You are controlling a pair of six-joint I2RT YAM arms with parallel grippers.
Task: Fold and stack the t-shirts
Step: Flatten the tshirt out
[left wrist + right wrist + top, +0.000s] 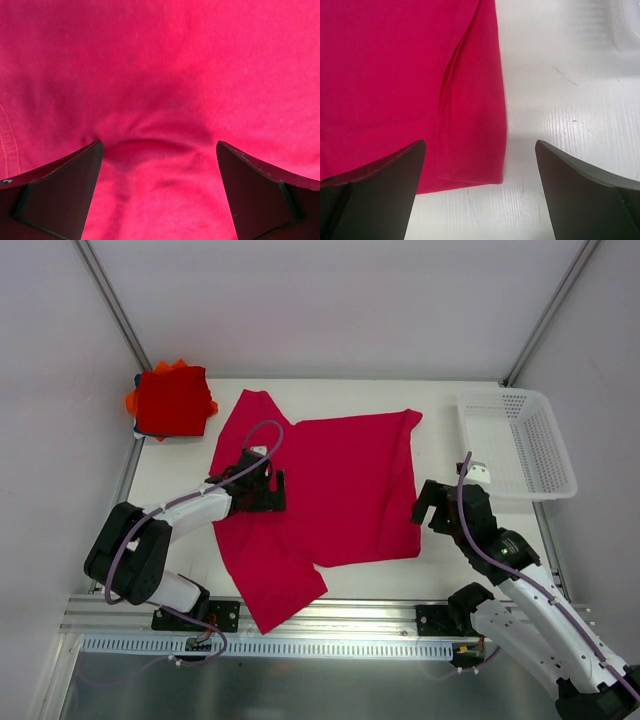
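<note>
A crimson-pink t-shirt [340, 490] lies spread and partly folded over the middle of the white table [445, 570]. My left gripper [262, 485] stands open low over its left part; in the left wrist view wrinkled cloth [160, 100] fills the frame between the dark fingers [65, 190]. My right gripper [432, 508] is open just right of the shirt's lower right corner [485, 170], which lies on the table well below its fingers [380, 185]. A stack of folded t-shirts [172, 400], bright red on top with orange and a blue edge beneath, sits at the far left corner.
A white perforated plastic basket [520, 445] stands at the far right of the table. Bare table shows to the right of the shirt [560, 100]. The metal rail [330, 618] runs along the near edge, under the shirt's lower flap.
</note>
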